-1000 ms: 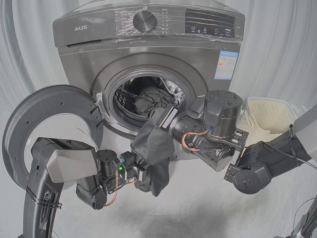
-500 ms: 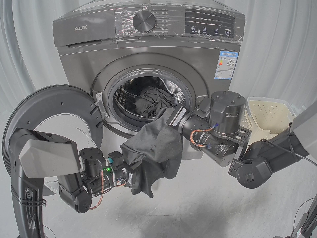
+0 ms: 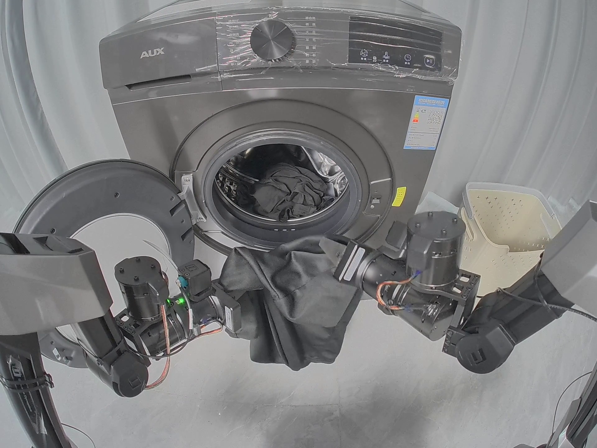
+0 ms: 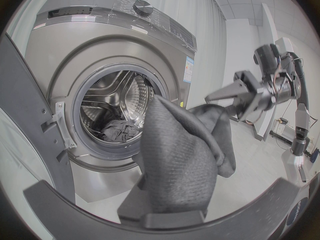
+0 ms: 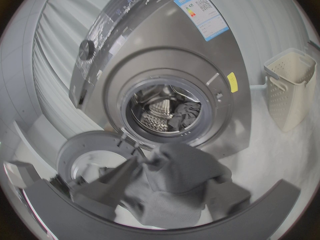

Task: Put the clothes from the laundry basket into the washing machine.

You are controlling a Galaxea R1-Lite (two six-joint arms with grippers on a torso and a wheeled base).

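A: How many garments are outside?
B: One grey garment (image 3: pixel 289 300), clamped by the left gripper (image 3: pixel 235 307) and being let go by the right gripper (image 3: pixel 333 248), hanging just below the washing machine (image 3: pixel 280 104) mouth.
A: Inside?
B: One dark heap (image 3: pixel 286 191). One laundry basket (image 3: pixel 507 231) stands beside.

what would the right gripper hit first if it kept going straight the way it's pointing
The dark garment the right gripper is letting go of, at its tips. Past the cloth, the line seems to meet the front of the washing machine near the lower rim of its door opening, not the drum; depth is unclear.
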